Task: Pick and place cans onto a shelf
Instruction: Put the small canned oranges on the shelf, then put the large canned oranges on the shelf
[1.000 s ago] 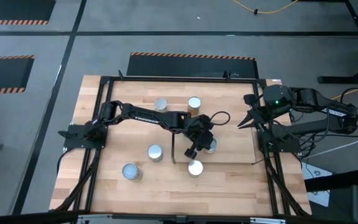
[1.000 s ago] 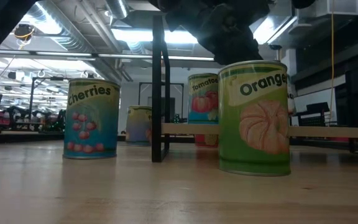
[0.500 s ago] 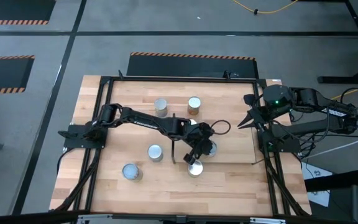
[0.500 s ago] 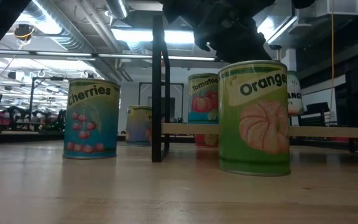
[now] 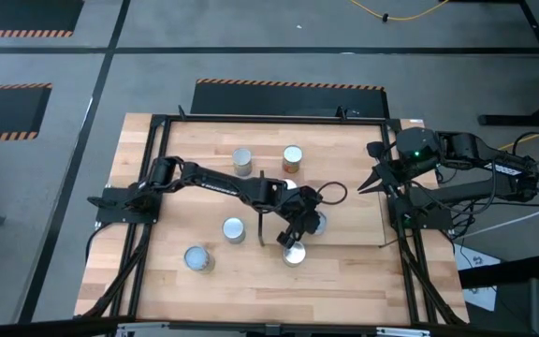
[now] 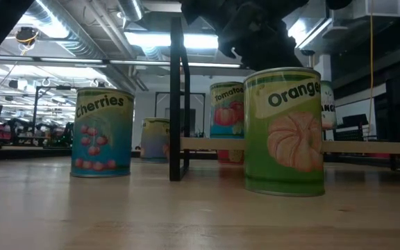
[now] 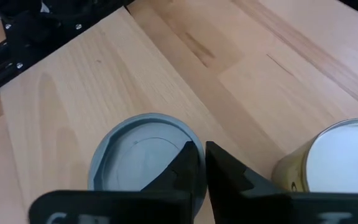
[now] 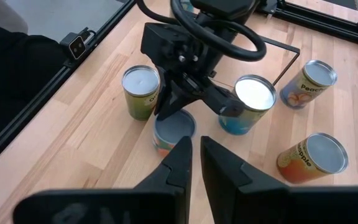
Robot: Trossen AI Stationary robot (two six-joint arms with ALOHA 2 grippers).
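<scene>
At least seven cans stand upright. A grey-topped can (image 5: 318, 223) (image 7: 143, 160) stands on the light-wood shelf (image 5: 354, 201), right of its dark upright panel (image 5: 262, 223). The white-topped Orange can (image 5: 294, 254) (image 6: 284, 132) stands on the table just in front. My left gripper (image 5: 291, 241) (image 7: 202, 155), shut to a narrow slit, slants down between these two cans, its tips at the grey-topped can's rim. My right gripper (image 8: 195, 149) hangs shut above the table's right edge. The Cherries can (image 5: 233, 229) and several others stand on the table. My left gripper has its fingertips (image 7: 191, 149) at the grey-topped can's rim (image 7: 180, 134), on the side toward the Orange can. They come slanting down from the table's left. Whether they touch the rim I cannot tell. The can stands upright on the shelf.
Two cans (image 5: 242, 159) (image 5: 292, 157) stand beyond the shelf's far edge and one (image 5: 196, 258) stands near the front left. A black frame (image 5: 157, 122) runs round the tabletop. Bare shelf board lies to the right of the grey-topped can.
My left gripper has swung a little toward the table's near edge and now partly overhangs the Orange can; its wrist has rolled slightly. In the low view, more of the shelf can shows to the right of the Orange can than before.
</scene>
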